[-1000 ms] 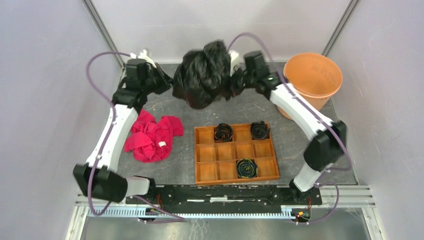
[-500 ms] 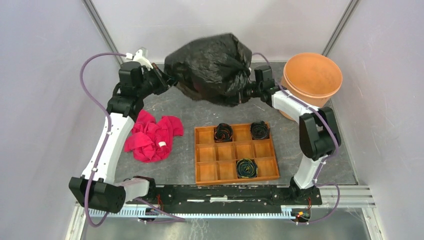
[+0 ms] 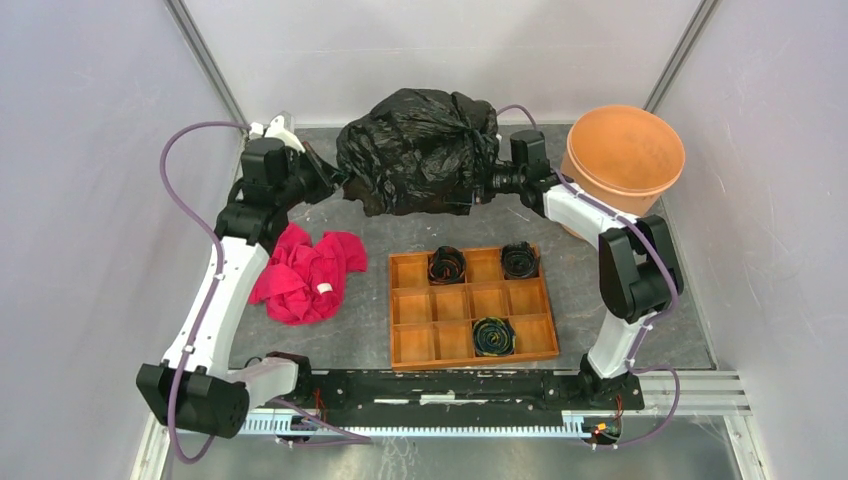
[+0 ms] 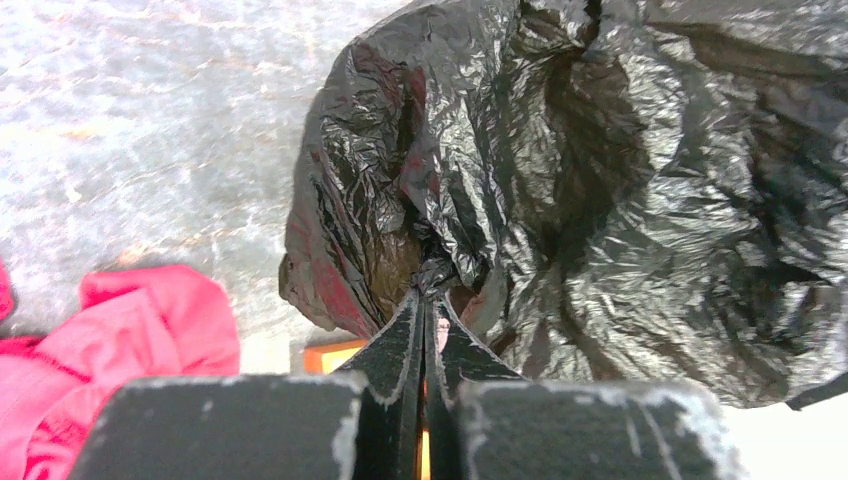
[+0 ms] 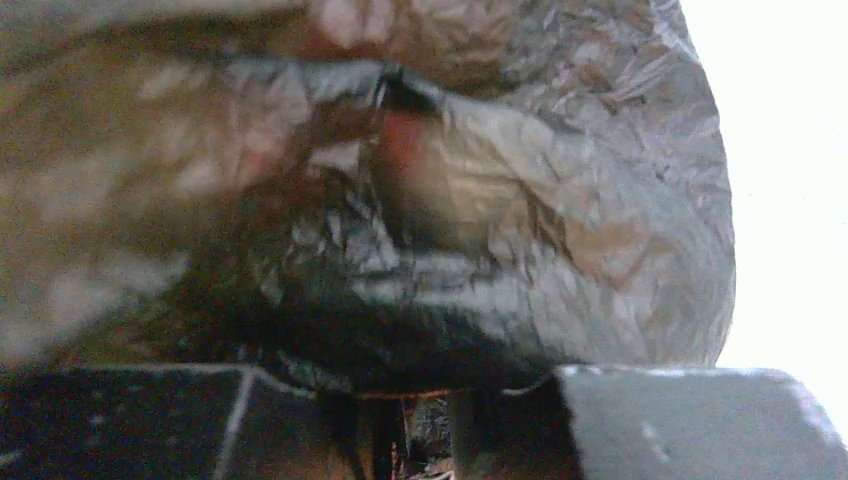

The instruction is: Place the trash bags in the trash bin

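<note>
Pinching with my left pincer [image 3: 335,185] shut on a fold, I hold the trash bag [image 3: 420,150], its long axis running rightward to my right pincer [image 3: 487,183]. Whether that one grips the film I cannot tell. The trash bin [image 3: 625,150] stands just right of it, nearer my right arm.

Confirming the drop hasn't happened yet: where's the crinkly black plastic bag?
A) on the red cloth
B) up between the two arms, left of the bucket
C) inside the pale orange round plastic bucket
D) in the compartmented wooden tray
B: the crinkly black plastic bag is bunched up outside and left of the pale orange round plastic bucket, whose interior is bare, with the left end effector shut on a fold of the bag.
</note>
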Robot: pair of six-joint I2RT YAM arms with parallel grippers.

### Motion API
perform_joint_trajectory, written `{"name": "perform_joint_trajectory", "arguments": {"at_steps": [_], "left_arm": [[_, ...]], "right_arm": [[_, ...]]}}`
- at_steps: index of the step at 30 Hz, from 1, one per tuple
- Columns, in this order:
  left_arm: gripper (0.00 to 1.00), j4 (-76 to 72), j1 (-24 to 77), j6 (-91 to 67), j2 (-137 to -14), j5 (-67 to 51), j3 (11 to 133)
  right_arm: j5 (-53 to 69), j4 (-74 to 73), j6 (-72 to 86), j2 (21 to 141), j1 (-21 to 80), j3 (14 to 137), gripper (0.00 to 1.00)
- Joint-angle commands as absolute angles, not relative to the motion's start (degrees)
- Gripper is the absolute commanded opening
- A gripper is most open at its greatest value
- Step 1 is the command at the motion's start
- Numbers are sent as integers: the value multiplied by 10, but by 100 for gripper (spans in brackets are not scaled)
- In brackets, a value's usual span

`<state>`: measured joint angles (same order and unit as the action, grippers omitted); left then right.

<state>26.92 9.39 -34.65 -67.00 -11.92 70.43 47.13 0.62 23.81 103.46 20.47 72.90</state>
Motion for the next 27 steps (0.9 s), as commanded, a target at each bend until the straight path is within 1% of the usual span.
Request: {"name": "perform_joint_trajectory", "arguments": {"at_steps": [1, 2, 4, 6, 9, 12, 15, 21, 24, 27], "left_arm": [[2, 262, 94, -355, -624, -70, 659], [2, 256, 94, -363, -617, -70, 646], [2, 241, 94, -384, -605, -79, 624], [2, 226, 94, -400, -603, -91, 613], [2, 225, 94, -399, -612, -104, 619], [2, 226, 94, -393, -623, -117, 634], [2, 225, 94, -391, -627, -127, 646], [2, 220, 94, -373, -627, -185, 688], [2, 204, 94, -360, -627, -218, 711], [2, 184, 94, -350, -630, -253, 726]], "right_arm": [[468, 79, 291, 1004, 190, 708, 34], [463, 78, 289, 1000, 189, 706, 36], [447, 86, 293, 984, 181, 693, 44], [444, 124, 318, 964, 171, 662, 50], [438, 156, 332, 937, 163, 632, 51], [425, 142, 316, 917, 163, 620, 50], [395, 102, 259, 894, 163, 618, 52], [306, 28, 85, 815, 186, 599, 67], [255, 5, -21, 779, 248, 599, 75], [175, -24, -114, 763, 326, 612, 75]]}}
